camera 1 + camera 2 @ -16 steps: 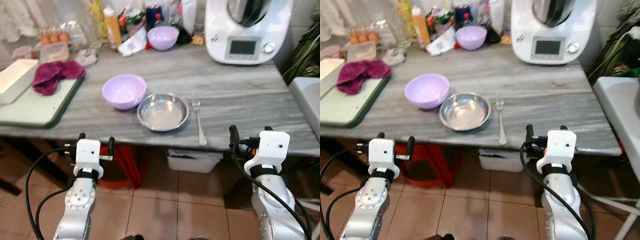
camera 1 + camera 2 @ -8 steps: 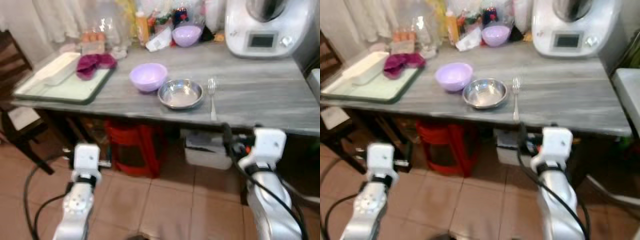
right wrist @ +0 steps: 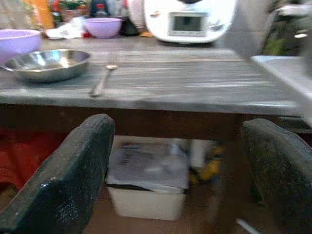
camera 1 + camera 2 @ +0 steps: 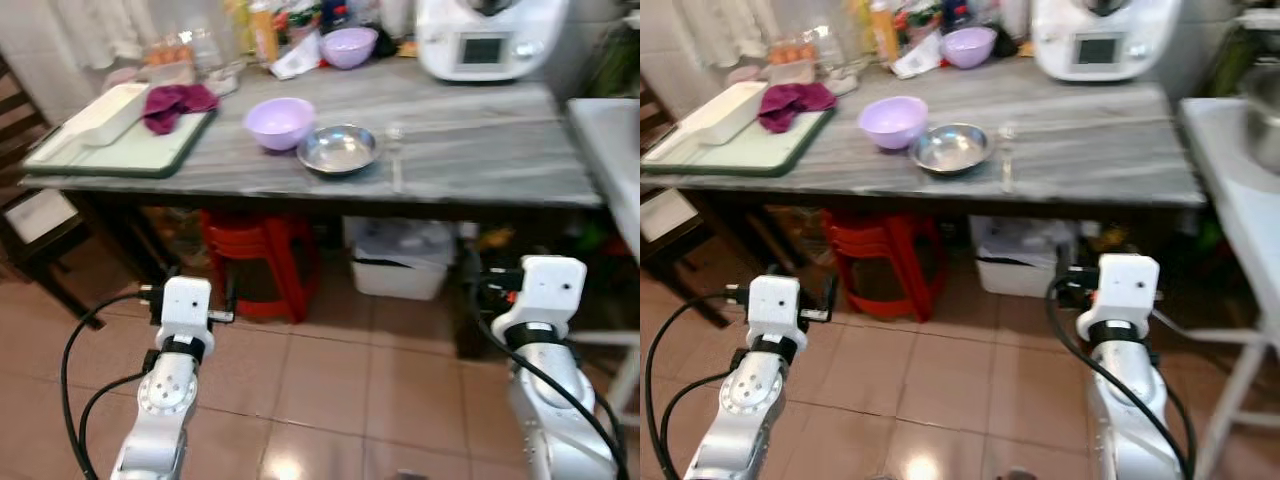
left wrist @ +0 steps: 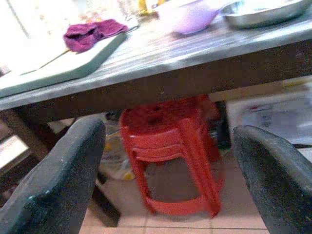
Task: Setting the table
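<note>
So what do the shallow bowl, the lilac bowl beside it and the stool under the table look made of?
Shallow bowl: probably stainless steel, silvery with mirror-like reflections. Lilac bowl: likely plastic, matte and evenly pastel, though glazed ceramic is possible. Stool: moulded red plastic, glossy, apparently several stacked.

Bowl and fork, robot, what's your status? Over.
Left gripper and right gripper open, empty, in front of the table's edge. Steel bowl on the table, fork beside it, purple bowl on its other side. Nothing in the way.
</note>
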Controlling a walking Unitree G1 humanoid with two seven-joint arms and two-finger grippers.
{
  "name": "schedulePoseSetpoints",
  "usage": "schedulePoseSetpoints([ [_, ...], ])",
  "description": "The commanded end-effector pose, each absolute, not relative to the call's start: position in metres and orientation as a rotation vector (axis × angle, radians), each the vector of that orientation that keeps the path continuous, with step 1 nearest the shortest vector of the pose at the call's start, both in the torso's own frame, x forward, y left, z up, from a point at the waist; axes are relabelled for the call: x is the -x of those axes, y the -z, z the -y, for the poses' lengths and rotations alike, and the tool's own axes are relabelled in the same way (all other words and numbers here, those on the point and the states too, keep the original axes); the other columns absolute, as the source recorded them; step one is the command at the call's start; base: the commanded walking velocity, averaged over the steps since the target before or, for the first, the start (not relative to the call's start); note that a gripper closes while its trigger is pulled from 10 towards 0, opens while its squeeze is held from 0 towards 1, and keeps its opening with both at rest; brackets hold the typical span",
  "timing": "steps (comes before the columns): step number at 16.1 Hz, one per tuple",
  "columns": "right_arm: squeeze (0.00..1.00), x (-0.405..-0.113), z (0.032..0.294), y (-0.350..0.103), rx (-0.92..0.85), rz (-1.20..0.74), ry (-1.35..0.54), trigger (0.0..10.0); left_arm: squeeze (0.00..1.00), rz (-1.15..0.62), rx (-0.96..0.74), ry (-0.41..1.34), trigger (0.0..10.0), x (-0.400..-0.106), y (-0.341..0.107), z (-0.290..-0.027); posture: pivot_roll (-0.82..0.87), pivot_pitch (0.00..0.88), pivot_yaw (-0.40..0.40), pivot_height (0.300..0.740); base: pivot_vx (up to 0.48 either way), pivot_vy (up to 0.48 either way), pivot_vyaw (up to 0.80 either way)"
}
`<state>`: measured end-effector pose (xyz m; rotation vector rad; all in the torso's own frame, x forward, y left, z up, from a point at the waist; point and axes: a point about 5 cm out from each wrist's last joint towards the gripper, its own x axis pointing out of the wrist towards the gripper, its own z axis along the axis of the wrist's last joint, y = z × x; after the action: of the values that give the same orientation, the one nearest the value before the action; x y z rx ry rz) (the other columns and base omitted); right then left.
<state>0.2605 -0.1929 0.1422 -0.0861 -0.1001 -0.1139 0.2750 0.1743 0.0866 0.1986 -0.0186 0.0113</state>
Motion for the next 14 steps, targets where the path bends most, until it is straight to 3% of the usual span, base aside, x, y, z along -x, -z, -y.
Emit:
schedulePoseSetpoints([
  [1, 0.00, -0.261, 0.185, -0.140, 0.056, 0.079, 0.076, 10.0, 0.00, 0.004, -0.214, -0.026, 10.0, -0.272, -0.084, -0.181, -0.22, 0.087, 0.096, 0.740, -0.277, 0.000, 0.00],
  [4, 0.00, -0.261, 0.183, -0.138, 0.042, 0.067, 0.062, 10.0, 0.00, 0.010, -0.216, -0.015, 10.0, -0.272, -0.085, -0.180, -0.22, 0.090, 0.097, 0.740, -0.275, 0.000, 0.00],
  [14, 0.00, -0.260, 0.184, -0.141, 0.031, 0.086, 0.058, 10.0, 0.00, 0.036, -0.146, 0.112, 10.0, -0.273, -0.090, -0.171, -0.22, 0.096, 0.099, 0.740, 0.000, -0.035, 0.00],
])
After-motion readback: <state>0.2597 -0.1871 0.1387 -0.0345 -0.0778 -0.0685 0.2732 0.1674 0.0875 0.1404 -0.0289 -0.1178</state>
